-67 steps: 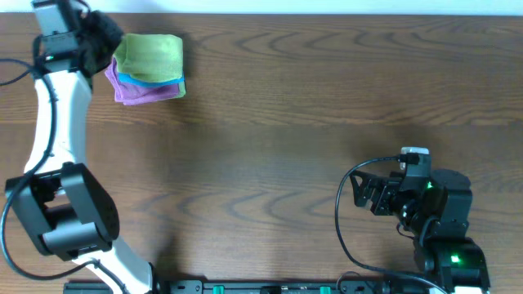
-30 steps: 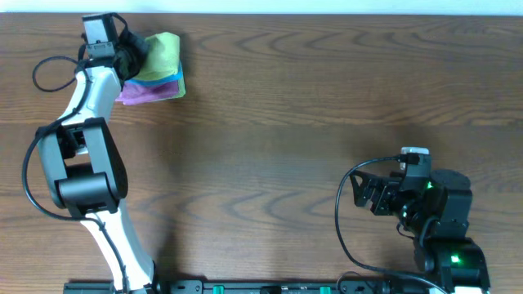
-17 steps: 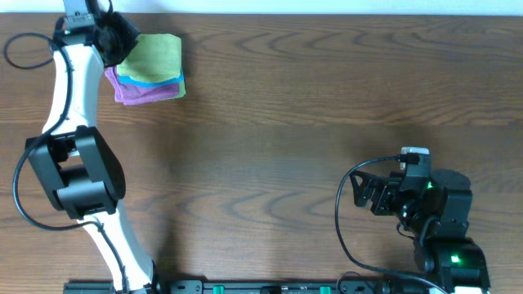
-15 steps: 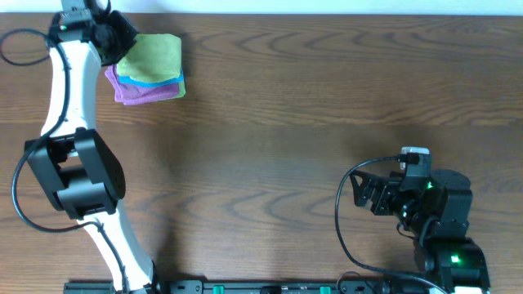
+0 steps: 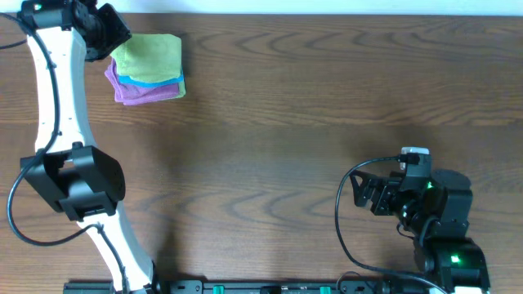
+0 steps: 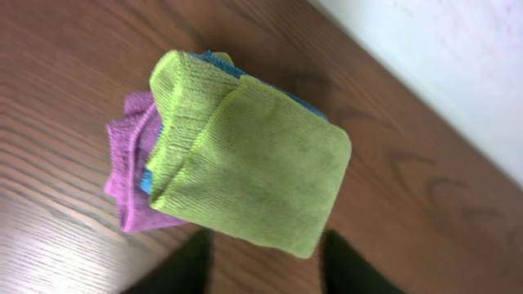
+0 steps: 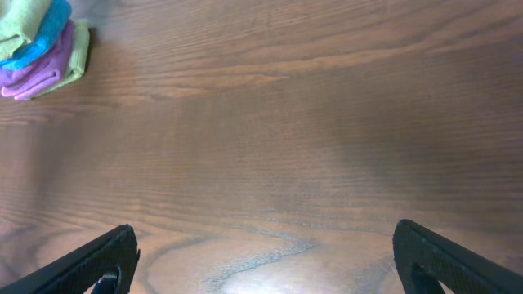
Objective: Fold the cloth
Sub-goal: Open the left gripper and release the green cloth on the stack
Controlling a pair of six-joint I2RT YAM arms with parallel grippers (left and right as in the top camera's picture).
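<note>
The folded lime-green microfibre cloth [image 5: 149,55] tops a blue cloth [image 5: 159,81] and a purple cloth [image 5: 139,92] at the worktop's [image 5: 286,147] eleven o'clock, near the far edge. The left end effector [image 6: 265,268] is released just beside the cloth's nine o'clock edge. The right end effector [image 7: 265,261] is released at five o'clock, with wide worktop between.

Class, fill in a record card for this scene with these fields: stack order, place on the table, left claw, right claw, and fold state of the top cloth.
stack order: lime-green cloth on top, blue cloth under it, purple cloth under that, green cloth at the bottom
place: far left corner of the table
left claw: open, at the stack's edge, holding nothing
right claw: open, far from the stack, over bare wood
fold state: top cloth folded, lying on the pile
</note>
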